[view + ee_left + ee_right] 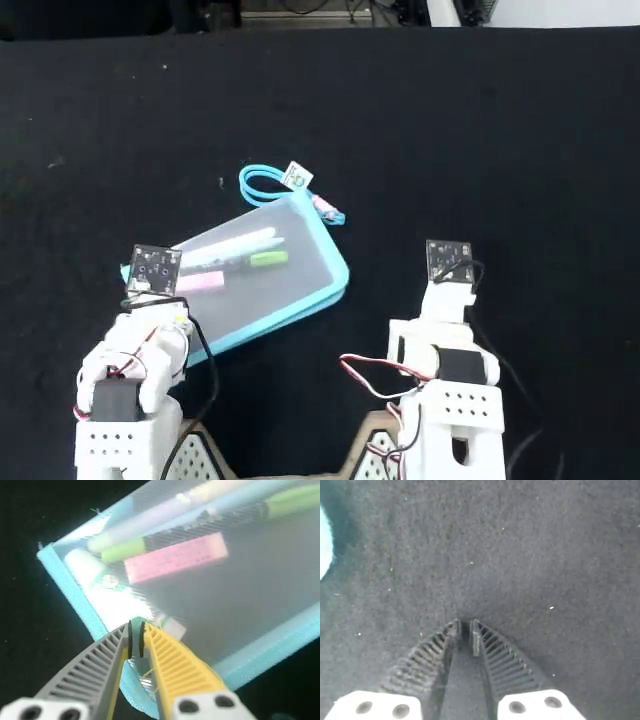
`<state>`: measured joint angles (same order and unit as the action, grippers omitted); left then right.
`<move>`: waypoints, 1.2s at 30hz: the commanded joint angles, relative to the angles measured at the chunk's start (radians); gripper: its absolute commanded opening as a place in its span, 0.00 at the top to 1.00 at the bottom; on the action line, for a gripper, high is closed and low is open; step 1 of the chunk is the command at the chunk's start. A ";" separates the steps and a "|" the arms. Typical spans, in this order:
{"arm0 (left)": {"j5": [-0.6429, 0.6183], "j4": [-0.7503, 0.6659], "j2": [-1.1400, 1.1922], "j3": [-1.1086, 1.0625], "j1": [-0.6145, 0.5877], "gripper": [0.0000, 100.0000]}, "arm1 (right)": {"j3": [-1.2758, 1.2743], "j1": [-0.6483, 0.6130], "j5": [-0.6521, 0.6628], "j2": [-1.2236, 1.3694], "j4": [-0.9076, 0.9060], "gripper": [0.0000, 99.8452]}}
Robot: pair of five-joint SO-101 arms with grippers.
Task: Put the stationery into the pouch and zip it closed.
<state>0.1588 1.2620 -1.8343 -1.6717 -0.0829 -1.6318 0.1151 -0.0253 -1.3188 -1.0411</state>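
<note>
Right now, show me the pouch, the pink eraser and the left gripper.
pouch point(295, 288): high view, a bare part of its translucent face.
pink eraser point(175, 560): left wrist view, middle of its flat side, seen through the pouch.
left gripper point(136, 632): left wrist view, midway between its fingertips.

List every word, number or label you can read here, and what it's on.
Nothing can be read.
Tag: green mark, too small.
Pink eraser: rows of print, blurred.
Green marker: dark print, blurred.
</note>
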 commanded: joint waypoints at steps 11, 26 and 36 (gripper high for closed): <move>0.003 0.123 0.008 0.274 -0.254 0.93 | 0.021 -0.003 -0.006 -0.012 -0.008 0.96; 0.005 -0.077 0.009 -0.021 -0.588 0.93 | 0.021 -0.005 -0.006 -0.012 -0.008 0.96; -0.098 -0.068 0.009 -0.027 -0.093 0.93 | 0.021 -0.005 -0.006 -0.012 -0.008 0.96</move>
<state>0.1588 1.2068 -1.8205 -1.6763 -0.3698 -1.6318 0.1151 -0.0253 -1.3218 -1.0441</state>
